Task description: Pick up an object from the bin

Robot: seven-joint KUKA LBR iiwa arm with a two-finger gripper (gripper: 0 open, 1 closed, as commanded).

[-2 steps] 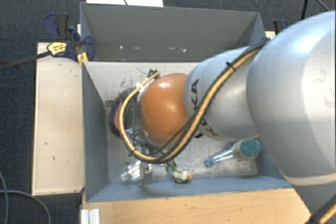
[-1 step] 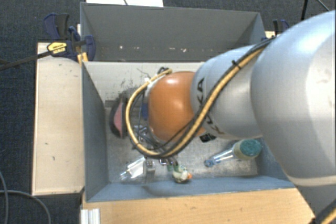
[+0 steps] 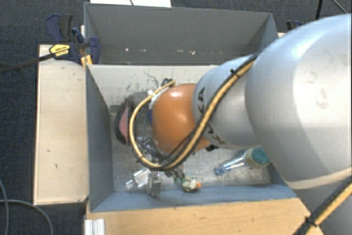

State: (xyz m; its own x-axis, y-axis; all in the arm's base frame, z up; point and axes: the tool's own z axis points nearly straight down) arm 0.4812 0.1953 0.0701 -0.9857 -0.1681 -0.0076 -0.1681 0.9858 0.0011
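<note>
My gripper (image 3: 148,151) shows as dark metal parts under the arm's orange cover, low over the near left part of the bin. Just in front of it, close to the bin's near wall, lies a small shiny silver-grey thing (image 3: 141,180). Whether the gripper touches it is hidden from me. To the right of that lies a small green, white and orange toy-like thing (image 3: 190,184). A round pink and black thing (image 3: 123,121) rests against the left wall, partly hidden behind the cable loop.
A clear bluish bottle with a teal cap (image 3: 245,160) lies on the floor at the near right, partly under the arm. The big grey arm and its orange cover hide the bin's middle and right. A black-and-yellow cable loops round the cover.
</note>
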